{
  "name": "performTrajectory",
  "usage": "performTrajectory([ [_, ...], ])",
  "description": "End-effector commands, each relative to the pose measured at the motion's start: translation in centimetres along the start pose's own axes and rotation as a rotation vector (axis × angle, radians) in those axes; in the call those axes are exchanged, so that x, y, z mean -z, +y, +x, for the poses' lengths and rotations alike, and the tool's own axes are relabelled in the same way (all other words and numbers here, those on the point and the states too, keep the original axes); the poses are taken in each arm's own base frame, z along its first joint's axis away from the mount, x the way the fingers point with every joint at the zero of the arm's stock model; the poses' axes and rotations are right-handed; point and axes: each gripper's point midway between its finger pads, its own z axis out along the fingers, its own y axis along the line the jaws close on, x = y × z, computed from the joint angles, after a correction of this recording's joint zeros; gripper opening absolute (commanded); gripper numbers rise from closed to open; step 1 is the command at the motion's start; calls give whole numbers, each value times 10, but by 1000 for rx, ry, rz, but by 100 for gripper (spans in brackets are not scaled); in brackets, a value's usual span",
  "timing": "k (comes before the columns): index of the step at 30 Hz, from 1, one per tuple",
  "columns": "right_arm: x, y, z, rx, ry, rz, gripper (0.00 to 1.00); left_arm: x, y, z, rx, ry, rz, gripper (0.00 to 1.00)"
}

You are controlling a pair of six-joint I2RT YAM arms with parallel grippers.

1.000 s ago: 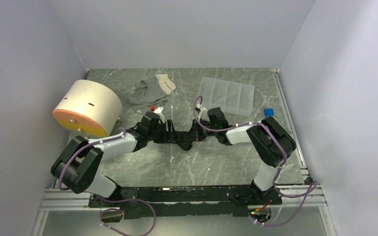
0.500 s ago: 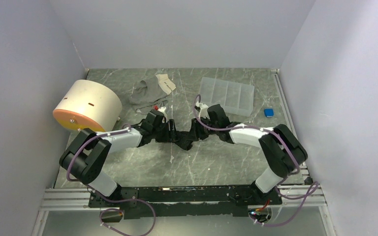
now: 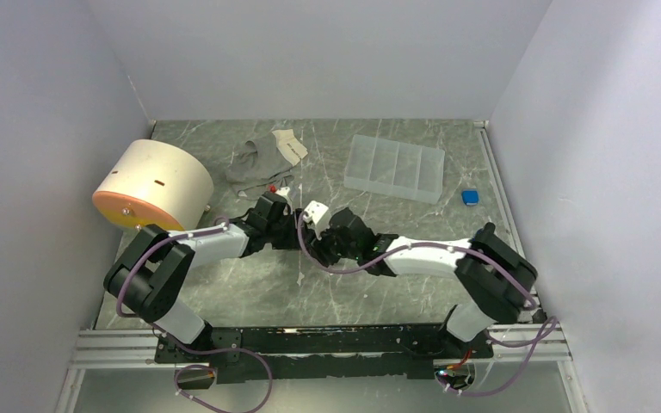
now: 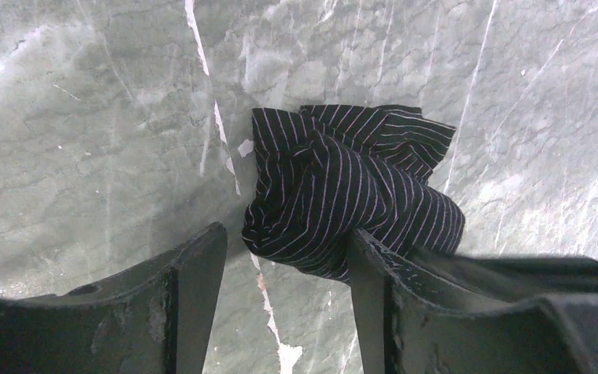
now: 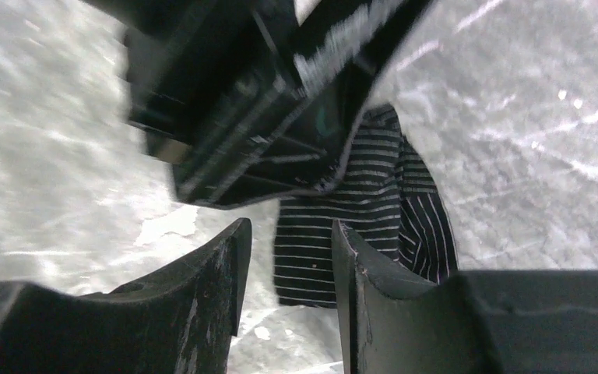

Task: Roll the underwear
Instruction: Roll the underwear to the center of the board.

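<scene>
1. Top view: the left gripper [image 3: 296, 232] and right gripper [image 3: 325, 246] meet at mid-worktop [image 3: 250, 292].
2. Left wrist: its jaws stand apart around the bunched striped underwear [image 4: 350, 199], which lies on the worktop and touches one finger only.
3. Right wrist: its jaws stand apart, with the underwear just beyond the fingertips.

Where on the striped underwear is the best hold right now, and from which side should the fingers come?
Take the thick bunched roll of the underwear, from above at its near end, where the left gripper straddles it with open jaws. The far flap lies thin and flat on the table, harder to pinch.
</scene>
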Motion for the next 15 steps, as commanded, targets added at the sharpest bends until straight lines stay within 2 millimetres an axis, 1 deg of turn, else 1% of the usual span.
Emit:
performTrajectory([
  [1, -20, -21, 34, 90, 92, 118, 45, 1, 4, 5, 6, 4, -20, 63],
  [3, -24, -23, 51, 96, 147, 139, 43, 2, 5, 6, 6, 3, -23, 63],
  [5, -23, -28, 63, 81, 179, 178, 37, 3, 5, 6, 8, 2, -19, 63],
  [6, -22, -29, 68, 68, 188, 189, 32, 3, 3, 7, 9, 3, -13, 64],
  [8, -20, -29, 74, 31, 196, 188, 17, 5, 1, 5, 9, -3, -4, 65],
  [9, -19, -27, 75, 13, 192, 167, 12, 6, -1, 4, 10, -8, 2, 66],
  [11, -20, -18, 79, -78, 185, 86, 5, 9, -2, -1, 14, -37, 7, 69],
  [14, -18, -11, 80, -228, 144, -34, 3, 15, -8, -11, 36, -103, 42, 76],
  [15, -17, -5, 78, -282, 129, -97, 2, 16, -12, -16, 40, -128, 62, 77],
])
